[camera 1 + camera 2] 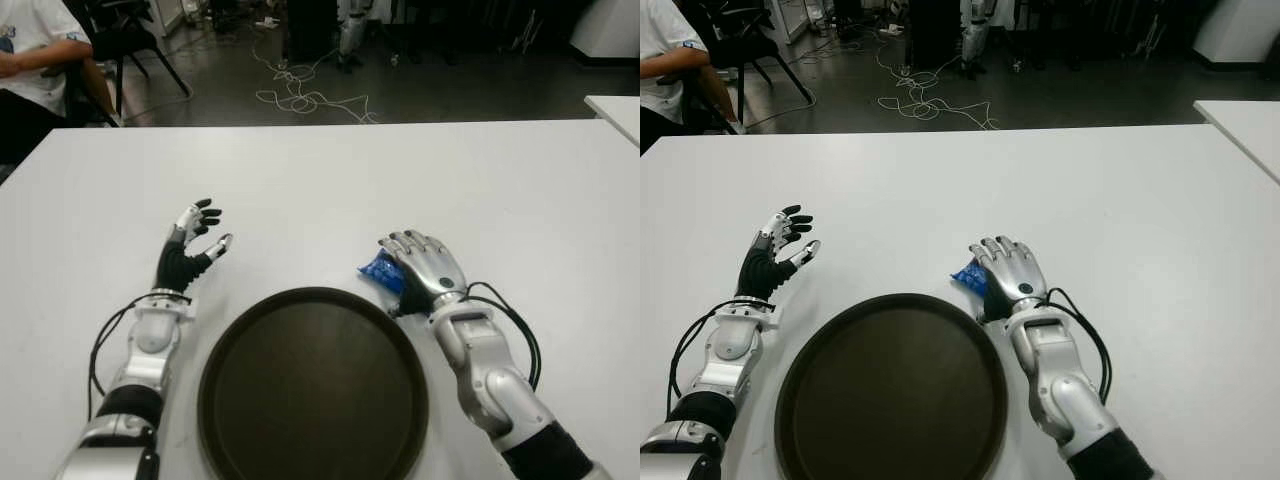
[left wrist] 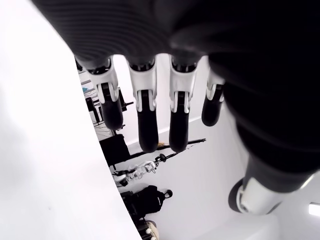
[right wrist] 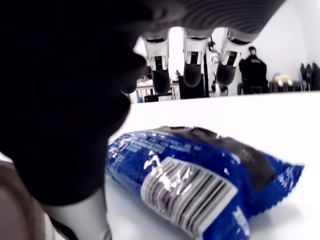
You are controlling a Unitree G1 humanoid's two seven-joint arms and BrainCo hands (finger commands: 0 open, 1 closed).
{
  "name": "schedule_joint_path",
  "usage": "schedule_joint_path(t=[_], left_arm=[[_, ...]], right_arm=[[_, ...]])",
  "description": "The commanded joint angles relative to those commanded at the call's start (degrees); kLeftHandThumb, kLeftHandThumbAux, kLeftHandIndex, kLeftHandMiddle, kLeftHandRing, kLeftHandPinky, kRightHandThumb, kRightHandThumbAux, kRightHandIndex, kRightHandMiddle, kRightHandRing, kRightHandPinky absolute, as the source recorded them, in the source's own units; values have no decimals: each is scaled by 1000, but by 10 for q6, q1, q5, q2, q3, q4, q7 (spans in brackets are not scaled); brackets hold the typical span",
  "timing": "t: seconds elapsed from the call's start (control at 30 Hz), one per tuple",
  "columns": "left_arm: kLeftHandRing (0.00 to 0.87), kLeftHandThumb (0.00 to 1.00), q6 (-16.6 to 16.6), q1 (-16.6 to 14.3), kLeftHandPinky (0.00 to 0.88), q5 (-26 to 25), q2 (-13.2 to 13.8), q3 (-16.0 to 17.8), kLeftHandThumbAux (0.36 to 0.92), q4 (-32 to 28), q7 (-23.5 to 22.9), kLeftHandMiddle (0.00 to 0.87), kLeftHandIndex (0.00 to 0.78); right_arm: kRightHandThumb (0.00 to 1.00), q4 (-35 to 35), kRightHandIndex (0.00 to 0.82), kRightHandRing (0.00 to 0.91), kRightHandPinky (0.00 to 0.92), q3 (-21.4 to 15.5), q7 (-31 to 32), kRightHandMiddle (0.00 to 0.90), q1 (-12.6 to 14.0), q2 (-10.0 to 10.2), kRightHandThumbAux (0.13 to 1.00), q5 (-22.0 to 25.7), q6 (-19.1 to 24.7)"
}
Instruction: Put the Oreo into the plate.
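Note:
The Oreo is a blue foil packet (image 1: 378, 272) lying flat on the white table (image 1: 330, 180), just off the upper right rim of the round dark plate (image 1: 312, 390). My right hand (image 1: 425, 265) is palm down over the packet's right part, and only its left end shows from above. In the right wrist view the packet (image 3: 200, 175) rests on the table under straight fingers (image 3: 192, 65) that do not close on it. My left hand (image 1: 197, 232) is held up left of the plate, its fingers (image 2: 145, 115) spread and holding nothing.
A seated person (image 1: 30, 60) and a chair are beyond the table's far left corner. Cables (image 1: 300, 95) lie on the floor behind the table. Another white table's corner (image 1: 615, 108) shows at the far right.

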Motion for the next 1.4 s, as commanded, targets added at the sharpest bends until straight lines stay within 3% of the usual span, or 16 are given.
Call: schedule_joint_path(t=[0.37,0.73,0.97,1.4], left_arm=[[221,62,-9,-1,165,-3,1,0,729,7,-2,247,149],[215,48,-15,2,153,-6,4,0,704,5,-9,236,151],[220,63,-13,3,161,-1,6,0,698,2,-3,251,161],[232,77,-8,5,173,0,4,-1,716,-5,4,264,164]], right_arm=[[0,7,30,21,38,-6,-7,33,-1,-7,855,42,-9],[0,1,44,45,51,-3,-5,50,-2,-4,843,45,7],[0,35,52,57,63,-6,-14,52,-21,-4,857,62,-1],[0,59,62,54,59,-15,-34,56,-29,-4,857,97,-1]])
